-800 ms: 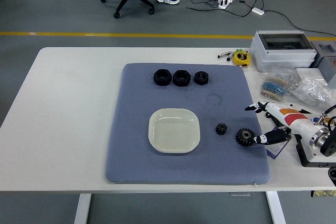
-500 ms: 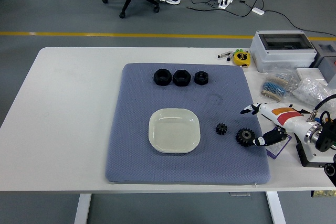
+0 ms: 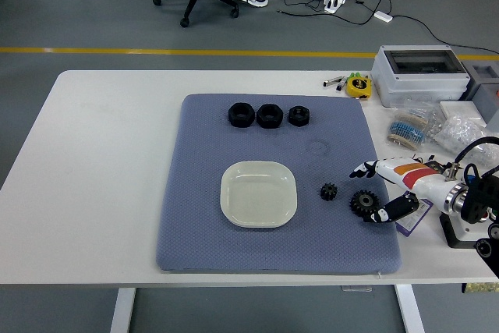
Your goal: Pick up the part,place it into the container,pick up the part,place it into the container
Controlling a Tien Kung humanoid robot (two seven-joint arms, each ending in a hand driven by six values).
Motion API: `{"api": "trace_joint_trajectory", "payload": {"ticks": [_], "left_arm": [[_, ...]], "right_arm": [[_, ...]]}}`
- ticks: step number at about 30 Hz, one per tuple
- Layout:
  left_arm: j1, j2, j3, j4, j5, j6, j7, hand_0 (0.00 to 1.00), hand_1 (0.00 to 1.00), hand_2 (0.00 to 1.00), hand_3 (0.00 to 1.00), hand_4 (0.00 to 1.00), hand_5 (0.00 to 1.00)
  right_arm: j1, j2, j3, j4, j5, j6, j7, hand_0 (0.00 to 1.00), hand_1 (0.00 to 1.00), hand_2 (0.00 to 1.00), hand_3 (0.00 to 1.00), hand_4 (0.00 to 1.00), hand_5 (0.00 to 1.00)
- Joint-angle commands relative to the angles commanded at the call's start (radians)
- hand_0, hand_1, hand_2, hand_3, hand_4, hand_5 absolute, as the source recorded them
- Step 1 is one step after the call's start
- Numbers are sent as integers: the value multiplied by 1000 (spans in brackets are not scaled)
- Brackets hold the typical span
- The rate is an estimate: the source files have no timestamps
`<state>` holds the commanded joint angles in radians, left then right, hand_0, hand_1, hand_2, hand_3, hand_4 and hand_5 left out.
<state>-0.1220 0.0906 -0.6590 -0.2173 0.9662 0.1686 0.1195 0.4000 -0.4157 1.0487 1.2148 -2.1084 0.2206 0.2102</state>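
Two toothed black gears (image 3: 362,203) beside glossy rounded-square dish (image 3: 258,193).

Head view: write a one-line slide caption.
Right hand open beside the larger gear on the blue mat; white dish empty.

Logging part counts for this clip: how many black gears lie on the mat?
2: a small gear right of the plate, and a larger gear further right, beside the right hand.

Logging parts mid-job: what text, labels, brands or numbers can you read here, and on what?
No text is readable.
Small yellow tape measure: face markings blurred.
Grey plastic enclosure box: no legible label.
Clear plastic bags of components: print too small.
Black gears and black nuts: no visible marks.
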Motion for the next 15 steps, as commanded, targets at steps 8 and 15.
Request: {"api": "trace_joint_trajectory", "payload": {"ticks": [8,15], "left_arm": [[-1,1,-4,-1,16,-1,7,707,694,708,563,671,610],[-3,1,-6,-2,21,-2,9,706,693,703,561,655,597]], "right_arm": [[22,7,-43,-46,20,1,5,634,639,684,641,902,249],[30,7,-50,-71,32,-1,4,362,493,559,560,683,158]]}}
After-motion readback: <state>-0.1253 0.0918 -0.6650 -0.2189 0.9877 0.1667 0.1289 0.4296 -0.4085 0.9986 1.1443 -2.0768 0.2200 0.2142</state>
